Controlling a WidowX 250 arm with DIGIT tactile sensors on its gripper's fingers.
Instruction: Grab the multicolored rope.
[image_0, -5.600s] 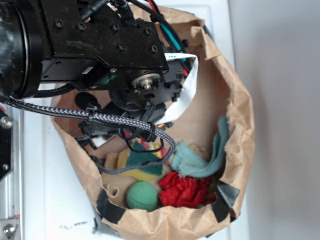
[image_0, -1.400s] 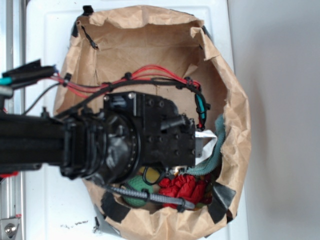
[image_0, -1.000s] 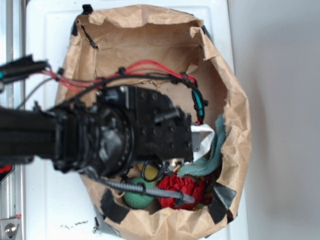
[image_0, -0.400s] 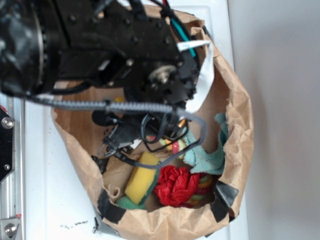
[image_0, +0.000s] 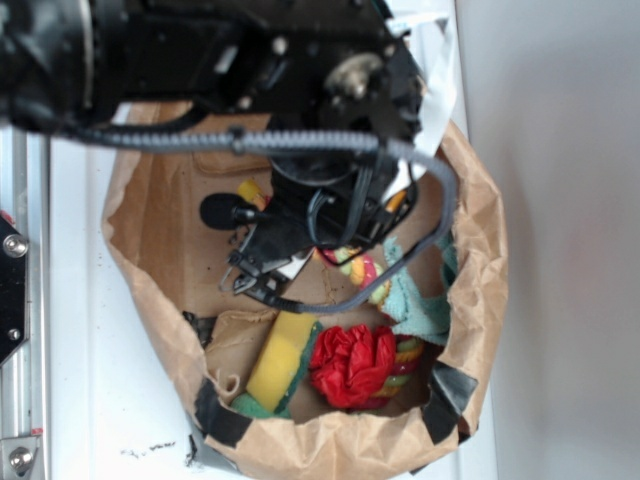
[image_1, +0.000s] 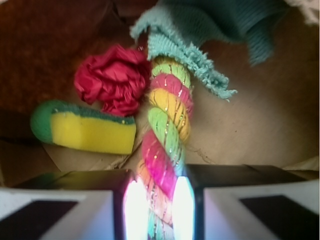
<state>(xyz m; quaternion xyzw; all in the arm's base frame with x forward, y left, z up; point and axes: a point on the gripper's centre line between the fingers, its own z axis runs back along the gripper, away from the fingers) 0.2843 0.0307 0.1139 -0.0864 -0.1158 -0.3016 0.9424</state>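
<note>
Here the gripper (image_1: 154, 205) is clamped on the near end of the multicolored rope (image_1: 167, 125), its two bright fingers (image_1: 135, 205) pressing the cord from left and right in the wrist view. The rope's long axis runs straight away from the gripper: from the pinched end at the bottom of that view it points up toward the teal cloth (image_1: 200, 35), and its far end disappears under the cloth's frayed edge. Yellow, pink, green and pale strands twist along its length. Just left of the rope lies the red fabric ball (image_1: 114, 77), close against it, and below that ball the yellow sponge (image_1: 90, 131) with a green back lies across the floor of the paper bag (image_0: 480, 250).

In the exterior view the black arm (image_0: 250, 60) covers most of the bag's mouth, so the rope (image_0: 362, 270) shows only as a piece beside the red ball and a short coloured piece under the wrist, probably angled toward the cloth (image_0: 420, 305). The ball (image_0: 352, 365) and sponge (image_0: 280, 358) sit near the bag's lower rim.
</note>
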